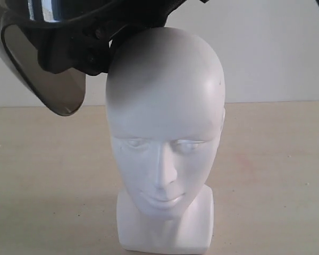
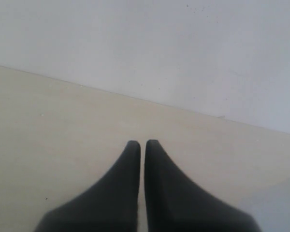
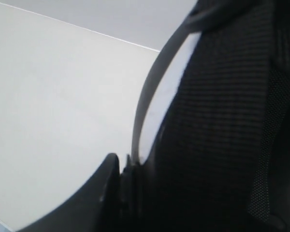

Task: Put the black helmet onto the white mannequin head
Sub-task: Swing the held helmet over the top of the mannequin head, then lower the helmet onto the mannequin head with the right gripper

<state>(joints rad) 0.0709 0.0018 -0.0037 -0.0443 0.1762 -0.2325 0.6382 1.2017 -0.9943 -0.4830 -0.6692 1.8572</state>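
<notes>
The white mannequin head (image 1: 167, 133) stands upright on its blocky neck base in the middle of the exterior view, facing the camera. The black helmet (image 1: 69, 40) hangs tilted above and left of the crown, its smoky visor (image 1: 50, 79) drooping beside the forehead and its rim close to the top of the head. In the right wrist view my right gripper (image 3: 128, 166) is shut on the helmet's edge, with black padded lining (image 3: 222, 125) filling the right side of the frame. My left gripper (image 2: 142, 144) is shut and empty over the bare table; neither gripper shows in the exterior view.
A beige table (image 1: 276, 175) spreads around the head, ending at a plain white wall (image 1: 276, 48) behind it. The left wrist view shows the same table (image 2: 48, 125) and wall (image 2: 159, 48).
</notes>
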